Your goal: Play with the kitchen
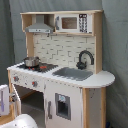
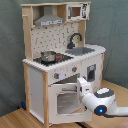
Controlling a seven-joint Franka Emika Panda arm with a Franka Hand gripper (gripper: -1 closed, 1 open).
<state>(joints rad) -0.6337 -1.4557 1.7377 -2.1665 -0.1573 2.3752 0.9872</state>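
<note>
Gripper (image 2: 80, 86) at the kitchen (image 2: 62, 60) oven door (image 2: 67, 100) handle; fingers' state cannot tell.

1. The first exterior view looks at the kitchen (image 1: 60, 70) from the front and a little from the sink side, from above counter height. It is quite near; the kitchen fills almost the whole picture.
2. The second exterior view looks from the other front corner, on the stove side, slightly from above and a little farther back, so the wooden floor (image 2: 20, 119) shows.
3. Both exterior views share the kitchen's front, counter, hood and microwave.
</note>
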